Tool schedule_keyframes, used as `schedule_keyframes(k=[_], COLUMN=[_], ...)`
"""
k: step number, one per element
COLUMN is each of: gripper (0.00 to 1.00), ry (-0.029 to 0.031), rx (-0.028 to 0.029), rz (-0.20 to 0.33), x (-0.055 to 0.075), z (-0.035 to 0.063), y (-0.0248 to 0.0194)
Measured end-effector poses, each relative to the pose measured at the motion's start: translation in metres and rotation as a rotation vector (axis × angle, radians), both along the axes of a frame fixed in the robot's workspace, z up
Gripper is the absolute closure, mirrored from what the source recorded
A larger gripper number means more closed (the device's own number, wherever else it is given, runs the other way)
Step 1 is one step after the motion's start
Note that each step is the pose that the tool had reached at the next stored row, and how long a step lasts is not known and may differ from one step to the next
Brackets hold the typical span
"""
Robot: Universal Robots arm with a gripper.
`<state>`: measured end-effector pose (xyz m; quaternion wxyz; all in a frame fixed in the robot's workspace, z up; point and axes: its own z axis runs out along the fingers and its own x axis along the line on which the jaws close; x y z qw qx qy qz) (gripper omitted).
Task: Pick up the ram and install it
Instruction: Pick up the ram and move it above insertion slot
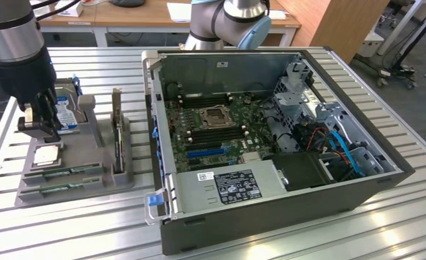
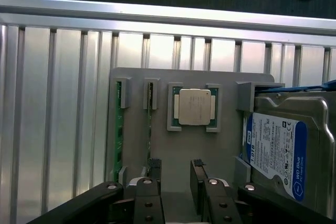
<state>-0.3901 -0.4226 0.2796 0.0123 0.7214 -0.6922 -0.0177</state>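
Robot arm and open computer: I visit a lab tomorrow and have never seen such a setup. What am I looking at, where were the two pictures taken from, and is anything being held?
This is one robot arm ending in a two-fingered gripper. The exterior view comes from a camera standing off the arm. The wrist view comes from a camera on the arm's wrist, looking past the gripper. On the slatted metal table stand an open computer and a grey tray. The tray carries two green memory sticks, a processor chip, a hard drive and an upright card. The gripper hangs open above the tray and holds nothing. The memory sticks lie in the tray's slots.
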Motion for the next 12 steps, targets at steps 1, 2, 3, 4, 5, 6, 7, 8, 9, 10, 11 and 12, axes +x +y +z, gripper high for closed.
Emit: schedule_keyframes(k=[1,2,3,4,5,6,7,8,9,10,11,12], gripper=[0.64,0.64,0.64,0.64,0.64,0.64,0.64,0.64,0.64,0.64,0.64,0.64], ry=[0.0,0.0,-0.0002,-0.0003,-0.0006,-0.0004,-0.0002,-0.0004,-0.0003,-0.0002,-0.0003,-0.0002], rx=[0.0,0.0,0.0001,0.0002,0.0003,0.0004,0.0004,0.0006,0.0005,0.0005,0.0006,0.0005], rz=[0.0,0.0,0.0,0.0,0.0,0.0,0.0,0.0,0.0,0.0,0.0,0.0], x=[0.0,0.0,0.0,0.0,0.0,0.0,0.0,0.0,0.0,0.0,0.0,0.0], z=[0.0,0.0,-0.0001,-0.0002,-0.0004,-0.0002,-0.0001,-0.0002,-0.0002,-0.0001,-0.0002,-0.0002], y=[0.0,0.0,0.0,-0.0001,-0.0007,-0.002,-0.0037,-0.0056,-0.0076,-0.0095,-0.0115,-0.0134])
